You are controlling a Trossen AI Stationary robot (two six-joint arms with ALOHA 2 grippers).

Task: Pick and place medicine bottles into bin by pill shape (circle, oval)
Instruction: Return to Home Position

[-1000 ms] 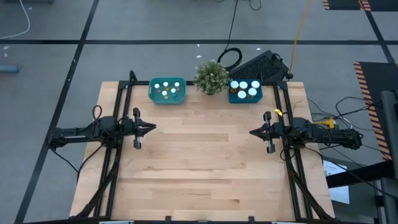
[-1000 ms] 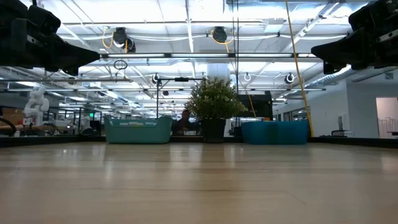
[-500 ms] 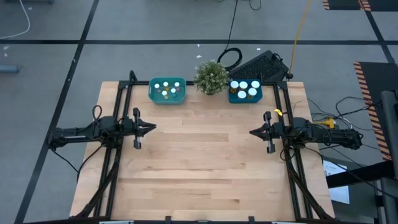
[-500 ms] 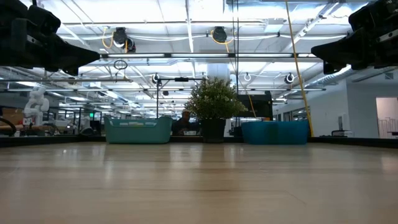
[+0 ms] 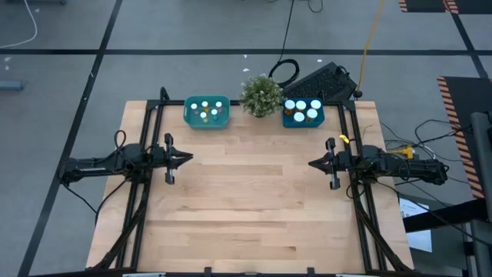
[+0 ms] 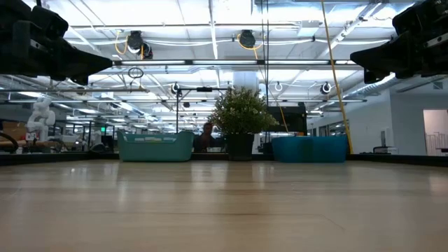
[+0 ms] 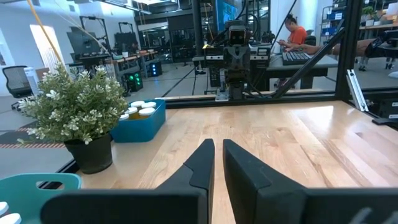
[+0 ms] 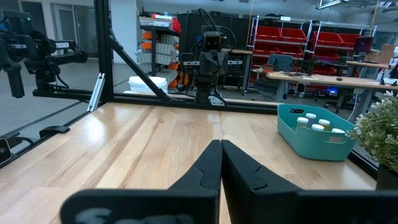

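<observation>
Wooden boards made up the counter (image 5: pixel 246 208), and its wide middle had nothing on it. The left claw (image 5: pixel 187 159) hung above the left side of the counter, pointing toward the middle. Its two fingers (image 7: pixel 202 163) were pressed almost together, with only a thin gap, and they held nothing. The right claw (image 5: pixel 314 164) hung above the right side, pointing back at the left one. Its fingers (image 8: pixel 210 164) were clenched too, and empty.

The two claws faced each other, well apart, with bare wood between them.

Ahead of the left claw, at the far edge of the counter, sat a green bin (image 5: pixel 207 112). White-capped medicine bottles (image 5: pixel 205 110) stood inside it. Ahead of the right claw, at the same far edge, sat a blue bin (image 5: pixel 304 112). More bottles (image 5: pixel 306 110) with white caps stood in that one. Both bins were well away from the claws.

A potted plant (image 5: pixel 261 95) stood between the two bins, just beside each.

Beyond the counter, a person (image 7: pixel 296 38) sat at a desk in the room.
</observation>
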